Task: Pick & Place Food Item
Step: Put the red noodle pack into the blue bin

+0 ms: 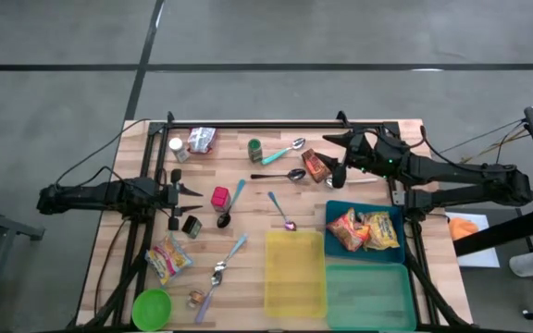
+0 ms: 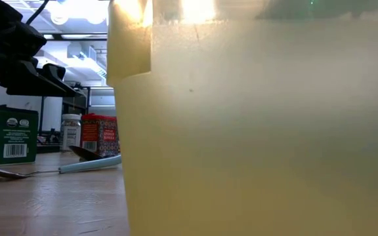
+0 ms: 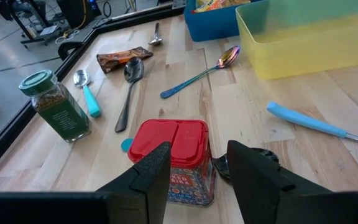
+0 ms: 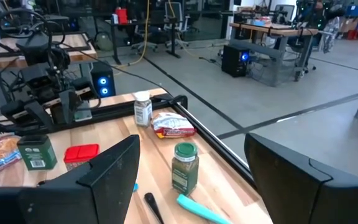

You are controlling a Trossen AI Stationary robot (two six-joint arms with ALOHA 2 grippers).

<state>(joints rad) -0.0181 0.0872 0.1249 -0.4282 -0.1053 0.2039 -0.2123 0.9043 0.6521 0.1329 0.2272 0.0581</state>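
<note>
Two arms: both over the counter [image 1: 248, 139], the left arm reaching in from the left edge, the right arm from the right edge toward the far side.
Counter: wooden top with a dark rail along its far edge; the widest bare wood lies in the middle, between the red tin and the yellow bin.
Yellow bin [image 1: 294, 273]: empty, at the near edge, touching the green bin [image 1: 370, 296] at the near right corner.
Blue bin [image 1: 364, 231]: just behind the green bin at the right edge, holding snack bags [image 1: 364, 229].
Right pincer [image 1: 333, 157]: above the far right part of the counter, fingers spread apart with nothing between them; a brown snack packet [image 1: 315, 165] lies just beside it on the counter.
Left pincer [image 1: 185, 191]: near the left edge, fingers parted and empty, apart from the red tin [image 3: 174, 155] straight ahead of it.
Green-lidded spice jar [image 3: 56, 106]: upright toward the far edge, spoons lying around it.
Noodle packet [image 1: 167, 256]: near the near left corner, beside a green bowl [image 1: 152, 307].
Hidden: the low view is mostly blocked by the yellow bin's wall.
</note>
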